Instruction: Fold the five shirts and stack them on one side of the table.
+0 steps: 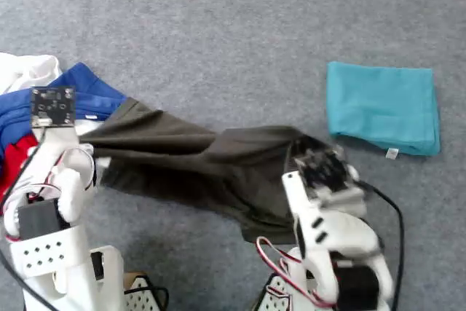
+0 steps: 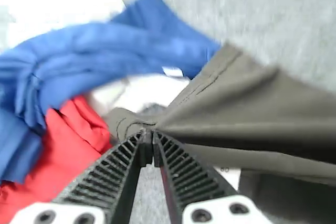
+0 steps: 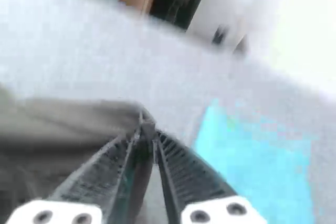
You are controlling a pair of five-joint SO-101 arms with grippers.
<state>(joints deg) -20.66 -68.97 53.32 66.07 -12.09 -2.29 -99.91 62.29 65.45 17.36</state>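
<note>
Olive cloth is sitting pinched in both my jaws right now: my left jaws are pressing together on one edge of the olive shirt (image 2: 252, 114), close to a stitched seam, and my right jaws are pressing together on the opposite edge. Between them the shirt is hanging stretched and creased, sagging in the middle over the grey tabletop (image 1: 218, 34). I'm judging this as the spreading step, getting the shirt taut before any fold. Next I'm needing to lay it flat on open tabletop, keeping both pinches level so nothing is bunching. Just beyond my left jaws the unfolded heap is lying tangled: red shirt (image 2: 63, 150), blue shirt (image 2: 105, 51), white shirt (image 1: 25, 71), with the olive edge touching the blue. Farther off on my right side, the teal shirt (image 1: 382, 107) is lying folded, well apart, starting the stack.
</note>
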